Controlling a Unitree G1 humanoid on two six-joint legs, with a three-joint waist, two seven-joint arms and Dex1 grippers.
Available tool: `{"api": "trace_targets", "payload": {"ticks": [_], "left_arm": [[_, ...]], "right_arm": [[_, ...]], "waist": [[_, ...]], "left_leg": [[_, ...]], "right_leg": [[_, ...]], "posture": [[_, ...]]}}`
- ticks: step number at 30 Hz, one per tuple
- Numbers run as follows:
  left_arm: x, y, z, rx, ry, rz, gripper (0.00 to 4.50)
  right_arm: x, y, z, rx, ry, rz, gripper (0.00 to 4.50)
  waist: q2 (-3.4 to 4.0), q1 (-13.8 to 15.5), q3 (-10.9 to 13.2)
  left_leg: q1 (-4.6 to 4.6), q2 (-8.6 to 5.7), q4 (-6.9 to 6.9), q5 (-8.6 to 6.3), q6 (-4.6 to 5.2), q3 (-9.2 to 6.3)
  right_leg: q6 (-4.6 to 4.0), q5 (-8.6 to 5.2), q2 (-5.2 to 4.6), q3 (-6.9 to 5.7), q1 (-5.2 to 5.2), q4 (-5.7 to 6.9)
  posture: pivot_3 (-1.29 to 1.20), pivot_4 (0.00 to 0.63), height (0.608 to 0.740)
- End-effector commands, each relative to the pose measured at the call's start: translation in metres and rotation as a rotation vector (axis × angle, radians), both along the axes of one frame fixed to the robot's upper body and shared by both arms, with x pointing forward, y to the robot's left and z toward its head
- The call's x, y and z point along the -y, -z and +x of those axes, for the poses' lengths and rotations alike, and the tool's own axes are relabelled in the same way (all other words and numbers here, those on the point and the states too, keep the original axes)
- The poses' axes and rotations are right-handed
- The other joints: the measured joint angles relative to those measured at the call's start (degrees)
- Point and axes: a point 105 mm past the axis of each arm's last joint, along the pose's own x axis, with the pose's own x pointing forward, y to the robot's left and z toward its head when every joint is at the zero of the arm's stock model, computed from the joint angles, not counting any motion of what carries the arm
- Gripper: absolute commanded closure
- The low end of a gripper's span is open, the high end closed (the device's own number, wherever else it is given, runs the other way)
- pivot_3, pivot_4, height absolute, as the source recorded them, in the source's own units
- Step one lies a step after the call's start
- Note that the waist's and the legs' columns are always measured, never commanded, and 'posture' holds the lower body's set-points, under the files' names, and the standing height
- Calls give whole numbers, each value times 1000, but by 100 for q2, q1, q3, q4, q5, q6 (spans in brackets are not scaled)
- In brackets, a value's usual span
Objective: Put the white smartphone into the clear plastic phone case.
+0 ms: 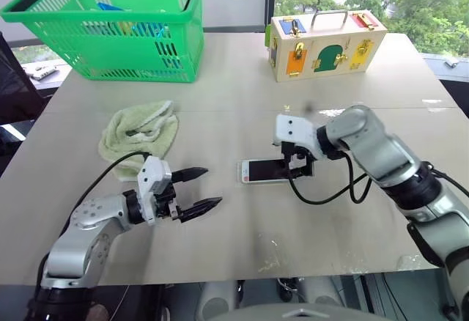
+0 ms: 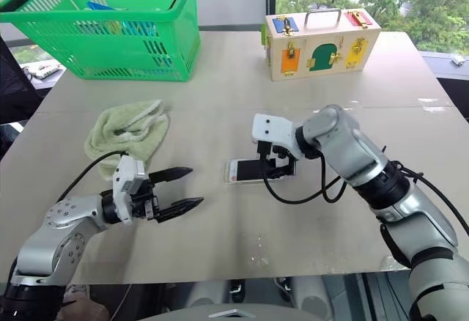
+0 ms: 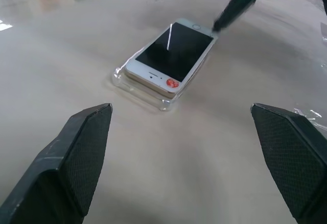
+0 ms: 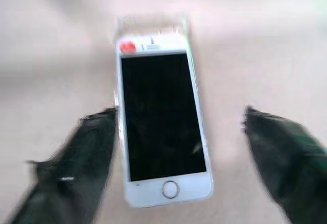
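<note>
On table, white smartphone (image 3: pixel 171 58) on clear plastic phone case (image 3: pixel 122 79)

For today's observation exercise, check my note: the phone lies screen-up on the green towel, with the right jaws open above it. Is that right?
Not quite. The phone lies screen-up on its clear case, on the bare table; the towel sits apart, as the left eye view shows. The right gripper is open above it.

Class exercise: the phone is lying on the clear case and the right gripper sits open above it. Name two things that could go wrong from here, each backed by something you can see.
1. The white smartphone lies skewed on the clear plastic phone case, whose corner juts past it; pressing down now might jam it crooked.
2. The right gripper hangs open just over the phone; a finger could nudge phone or case as it moves.
</note>
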Motion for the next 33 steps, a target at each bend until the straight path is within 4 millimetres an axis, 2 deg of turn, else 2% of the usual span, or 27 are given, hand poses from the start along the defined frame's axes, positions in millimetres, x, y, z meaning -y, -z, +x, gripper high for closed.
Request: {"api": "trace_targets", "payload": {"ticks": [1,2,5,9,13,16,19,21,26,30,33], "left_arm": [[1,-5,5,26,14,-9,528],[1,-5,5,22,19,-12,835],[1,-5,7,23,23,-13,2317],[0,-6,8,27,22,-10,4232],[-4,-7,7,28,14,-2,4232],[-6,-6,6,27,6,4,4232],[-5,-5,6,29,-1,10,4232],[-5,-1,10,23,-20,32,4232],[0,0,20,11,-32,53,4232],[3,3,25,4,-26,78,4232],[5,9,29,-7,-25,105,4232]], "right_arm": [[-9,-9,-3,-6,32,116,2357],[-15,-7,-3,-21,41,145,2915],[-31,12,4,-43,71,166,4436],[-39,35,11,-62,91,149,4500],[-40,54,11,-103,89,105,4500],[-30,80,10,-117,89,-4,4500],[-23,84,12,-105,103,-17,4500],[-25,70,14,-95,114,71,4500],[-29,10,6,-67,99,364,4500],[-13,-7,-6,-30,129,400,4500],[6,-8,-8,19,209,378,4500]], "waist": [[0,-9,0],[0,-28,0],[1,-38,0],[2,-1,1],[-1,-12,0],[0,-21,-2],[1,-18,-8],[4,-2,-12],[9,36,-3],[9,14,0],[9,15,0]], "left_leg": [[0,1,0,0,0,0],[1,1,0,0,0,1],[4,8,1,0,0,6],[0,10,0,0,1,3],[0,6,1,0,1,15],[9,7,2,0,1,17],[16,10,2,0,1,9],[19,12,1,0,0,5],[-2,12,4,0,0,15],[-7,12,1,0,1,21],[-5,13,-8,0,0,19]], "right_leg": [[0,0,0,0,1,1],[0,0,1,1,0,2],[0,1,9,4,-1,5],[-1,1,13,1,-1,2],[1,1,8,6,2,-3],[1,1,9,9,5,-1],[0,1,10,3,6,5],[-1,1,9,1,6,6],[-1,1,-3,0,4,1],[2,1,-2,0,2,-3],[8,3,1,-1,3,-10]], "posture": [[0,150,740],[0,150,740],[0,150,740],[0,150,740],[0,150,740],[0,150,740],[0,150,740],[0,150,740],[0,150,740],[0,150,740],[0,150,740]]}}
